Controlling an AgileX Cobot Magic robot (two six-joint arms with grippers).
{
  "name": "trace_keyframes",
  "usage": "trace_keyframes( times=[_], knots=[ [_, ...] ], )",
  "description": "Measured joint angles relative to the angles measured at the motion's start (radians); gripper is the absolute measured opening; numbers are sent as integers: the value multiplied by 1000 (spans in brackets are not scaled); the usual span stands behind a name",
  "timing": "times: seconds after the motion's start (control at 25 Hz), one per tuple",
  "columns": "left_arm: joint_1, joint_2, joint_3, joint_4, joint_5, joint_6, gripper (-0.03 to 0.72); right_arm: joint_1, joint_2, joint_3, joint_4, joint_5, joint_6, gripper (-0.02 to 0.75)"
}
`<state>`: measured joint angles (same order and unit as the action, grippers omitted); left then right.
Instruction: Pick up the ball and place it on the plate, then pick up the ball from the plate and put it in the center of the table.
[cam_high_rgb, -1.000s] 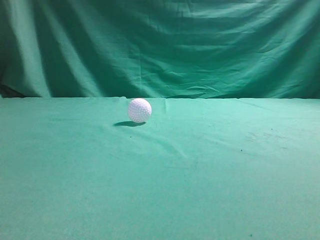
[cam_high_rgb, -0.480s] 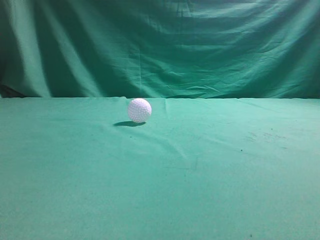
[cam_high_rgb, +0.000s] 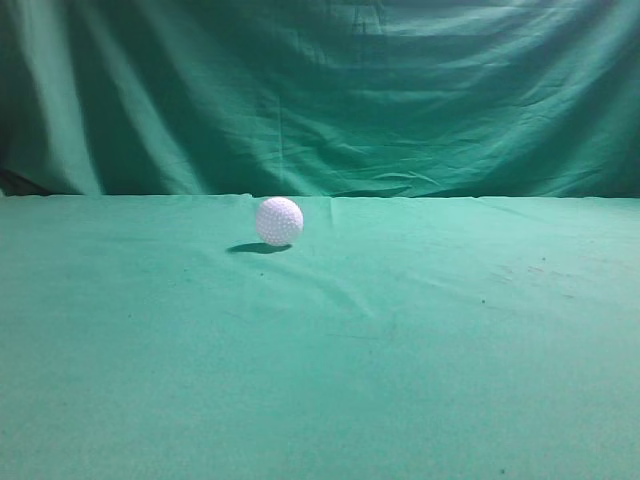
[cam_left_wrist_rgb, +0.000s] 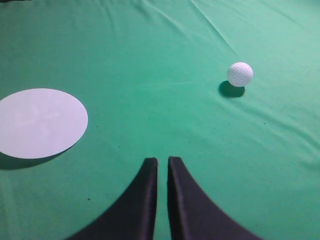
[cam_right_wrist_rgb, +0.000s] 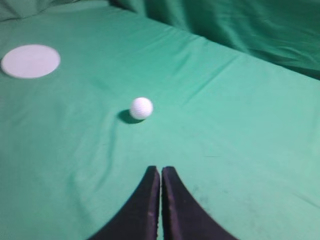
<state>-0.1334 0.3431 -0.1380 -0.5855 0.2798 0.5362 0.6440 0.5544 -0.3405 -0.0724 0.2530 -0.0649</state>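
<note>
The white dimpled ball (cam_high_rgb: 279, 221) rests on the green table (cam_high_rgb: 420, 340), a little left of the middle. It also shows in the left wrist view (cam_left_wrist_rgb: 240, 74) and in the right wrist view (cam_right_wrist_rgb: 141, 108). The plate (cam_left_wrist_rgb: 40, 122) is a flat white disc lying on the cloth; it shows small at the far left of the right wrist view (cam_right_wrist_rgb: 30, 61). My left gripper (cam_left_wrist_rgb: 162, 160) is shut and empty, well short of the ball. My right gripper (cam_right_wrist_rgb: 160, 169) is shut and empty, short of the ball. Neither gripper shows in the exterior view.
A darker green cloth backdrop (cam_high_rgb: 330, 90) hangs behind the table's far edge. The table cloth has slight wrinkles near the ball.
</note>
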Motion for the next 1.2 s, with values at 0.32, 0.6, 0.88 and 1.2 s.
trace_keyframes(
  times=[0.32,0.6,0.88,1.2],
  knots=[
    [0,0,0,0,0,0,60,-328,-303,242,18,-82,16,0],
    [0,0,0,0,0,1,60,-462,-539,366,25,-66,21,0],
    [0,0,0,0,0,1,60,-491,-564,368,27,93,21,0],
    [0,0,0,0,0,1,60,-493,-564,368,27,123,15,0]
  ],
)
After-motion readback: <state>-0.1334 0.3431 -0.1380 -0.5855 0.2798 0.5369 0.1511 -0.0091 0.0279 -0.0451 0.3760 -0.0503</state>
